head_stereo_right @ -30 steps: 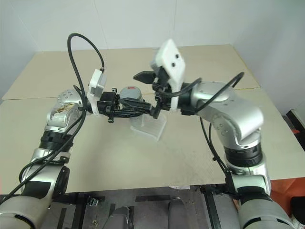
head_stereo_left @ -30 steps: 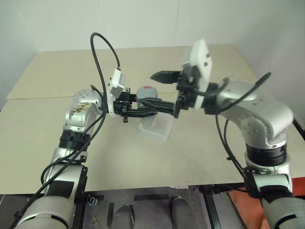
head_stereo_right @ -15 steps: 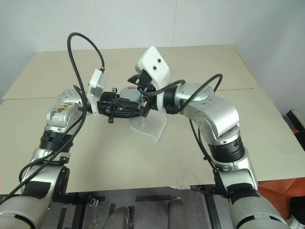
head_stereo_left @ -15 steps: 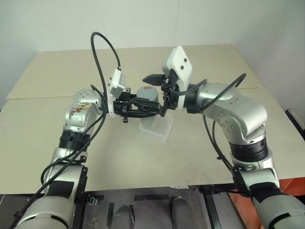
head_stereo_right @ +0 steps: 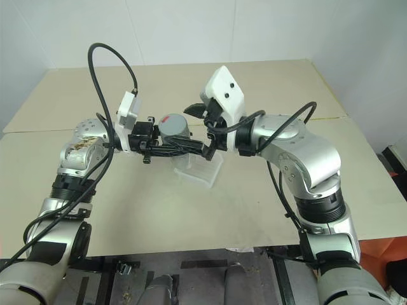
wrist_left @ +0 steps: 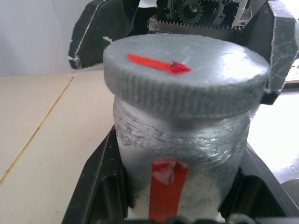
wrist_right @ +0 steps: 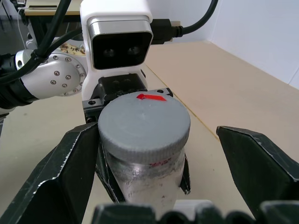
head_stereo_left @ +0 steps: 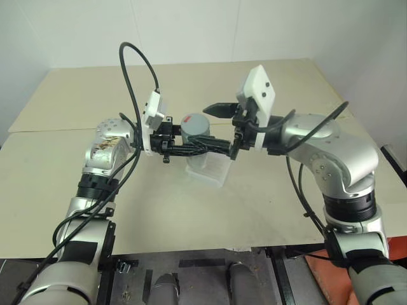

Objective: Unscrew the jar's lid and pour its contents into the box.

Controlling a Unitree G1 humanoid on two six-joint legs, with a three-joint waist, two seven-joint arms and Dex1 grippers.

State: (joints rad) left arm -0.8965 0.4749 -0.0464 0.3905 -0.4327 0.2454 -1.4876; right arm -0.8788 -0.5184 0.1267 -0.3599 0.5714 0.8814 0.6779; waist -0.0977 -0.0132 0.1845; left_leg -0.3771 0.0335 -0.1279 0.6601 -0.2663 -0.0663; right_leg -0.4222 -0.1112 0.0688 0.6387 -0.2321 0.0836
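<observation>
Near the middle of the frame, our left gripper (head_stereo_left: 191, 147) hugs the jar (wrist_left: 180, 186) above the box (head_stereo_left: 208, 170), so our wide-open right gripper (wrist_right: 156, 170) can probably twist the lid (wrist_right: 144, 122).

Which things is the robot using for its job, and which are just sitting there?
Using: jar, held upright by the shut left gripper; lid, still on; box; open right gripper flanking the lid.
Just there: table, cables.

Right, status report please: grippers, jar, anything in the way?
Left gripper shut on jar, held above box. Right gripper jaws open, straddling lid. Lid still on. Nothing in the way.
</observation>
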